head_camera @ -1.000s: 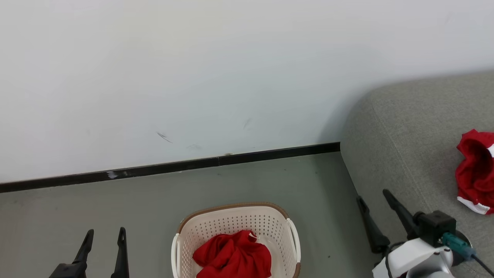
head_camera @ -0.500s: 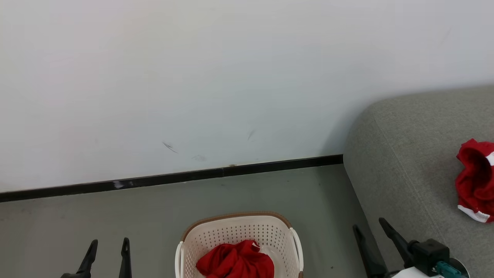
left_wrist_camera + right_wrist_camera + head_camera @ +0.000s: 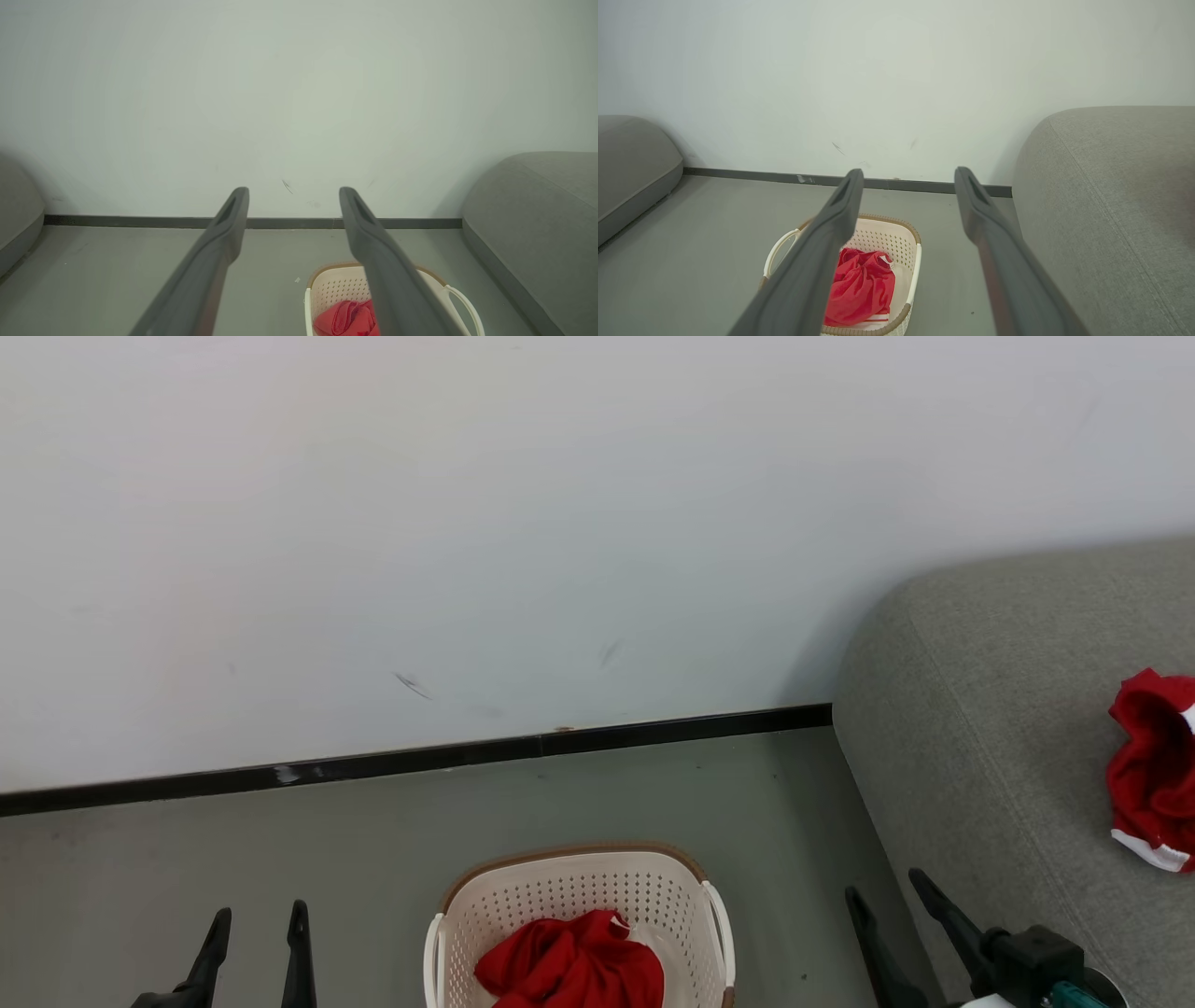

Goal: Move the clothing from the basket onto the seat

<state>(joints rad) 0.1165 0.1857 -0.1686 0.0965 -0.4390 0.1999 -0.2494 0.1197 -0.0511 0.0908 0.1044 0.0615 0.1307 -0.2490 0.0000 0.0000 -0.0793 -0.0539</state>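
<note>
The cream basket (image 3: 579, 891) with its brown rim stands on the floor at the bottom centre, holding a bunched red garment (image 3: 571, 963). The basket (image 3: 889, 238) and that red garment (image 3: 861, 287) also show in the right wrist view, and the basket (image 3: 334, 291) in the left wrist view. Another red garment with white edging (image 3: 1150, 775) lies on the grey seat (image 3: 990, 709) at the right. My left gripper (image 3: 260, 922) is open at lower left, empty. Between basket and seat, my right gripper (image 3: 882, 887) is open and empty.
A white wall with a dark baseboard (image 3: 420, 761) runs behind the basket. Grey floor (image 3: 280, 840) spreads left of the basket. A second grey cushion (image 3: 630, 163) lies at the far left in the right wrist view.
The head camera tilted up, so the whole scene slid lower in view. My right gripper has drawn back down toward the bottom edge. The garments have not moved.
</note>
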